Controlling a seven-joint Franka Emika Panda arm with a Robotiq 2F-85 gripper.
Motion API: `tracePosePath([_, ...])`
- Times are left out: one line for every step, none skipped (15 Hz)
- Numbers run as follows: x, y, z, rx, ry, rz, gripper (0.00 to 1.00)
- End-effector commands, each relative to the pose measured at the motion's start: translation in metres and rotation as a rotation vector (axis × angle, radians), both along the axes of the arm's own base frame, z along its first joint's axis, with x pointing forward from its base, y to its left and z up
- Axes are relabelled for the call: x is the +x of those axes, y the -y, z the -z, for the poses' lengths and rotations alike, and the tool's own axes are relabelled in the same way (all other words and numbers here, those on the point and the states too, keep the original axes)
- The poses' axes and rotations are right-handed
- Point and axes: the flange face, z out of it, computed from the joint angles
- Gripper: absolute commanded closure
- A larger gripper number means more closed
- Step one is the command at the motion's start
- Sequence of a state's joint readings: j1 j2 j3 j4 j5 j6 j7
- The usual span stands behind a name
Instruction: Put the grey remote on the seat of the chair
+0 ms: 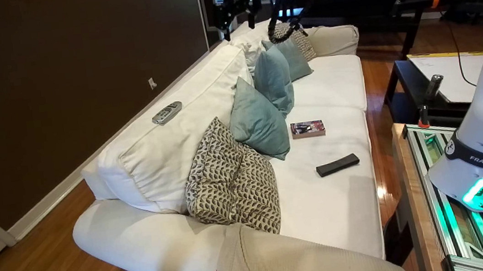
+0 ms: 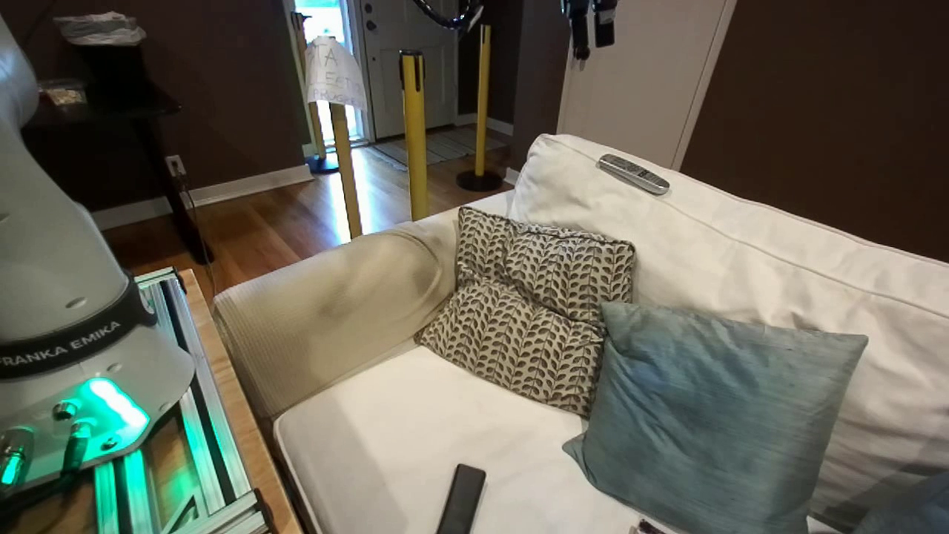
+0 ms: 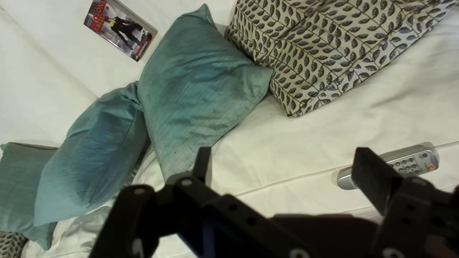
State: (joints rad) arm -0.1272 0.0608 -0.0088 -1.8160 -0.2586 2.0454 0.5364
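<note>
The grey remote lies on top of the white sofa's backrest, in an exterior view (image 1: 167,113), in an exterior view (image 2: 634,174) and at the right of the wrist view (image 3: 412,163). The chair is the long white sofa (image 1: 324,208), also in an exterior view (image 2: 378,415); its seat cushion lies below and in front of the backrest. My gripper (image 3: 284,154) is open and empty, high above the backrest, also visible in both exterior views (image 1: 239,27) (image 2: 593,46). In the wrist view, its right finger covers part of the remote; the two appear apart.
A black remote (image 1: 338,165) and a small reddish book (image 1: 308,129) lie on the seat. A patterned pillow (image 1: 231,187) and teal pillows (image 1: 258,119) lean against the backrest. A brown wall (image 1: 75,59) stands behind the sofa. The robot's base (image 1: 481,170) stands before the seat.
</note>
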Motion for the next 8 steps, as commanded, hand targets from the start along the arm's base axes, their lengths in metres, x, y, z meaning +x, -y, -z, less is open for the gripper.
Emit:
tracePosePath([0.000, 0.000, -0.001, 0.000, 0.000, 0.000, 0.00])
tracePosePath([0.003, 0.002, 0.001, 0.029, -0.007, 0.003, 0.00])
tracePosePath([0.011, 0.008, 0.002, 0.043, 0.012, 0.002, 0.00])
tracePosePath([0.019, 0.013, 0.002, 0.051, 0.020, -0.030, 0.00])
tracePosePath([0.026, 0.018, 0.002, 0.039, 0.025, -0.087, 0.00])
tracePosePath([0.034, 0.021, 0.004, 0.032, 0.016, -0.147, 0.00])
tracePosePath([0.043, 0.023, 0.006, 0.020, 0.002, -0.201, 0.00])
tracePosePath([0.052, 0.025, 0.009, 0.015, -0.019, -0.259, 0.00])
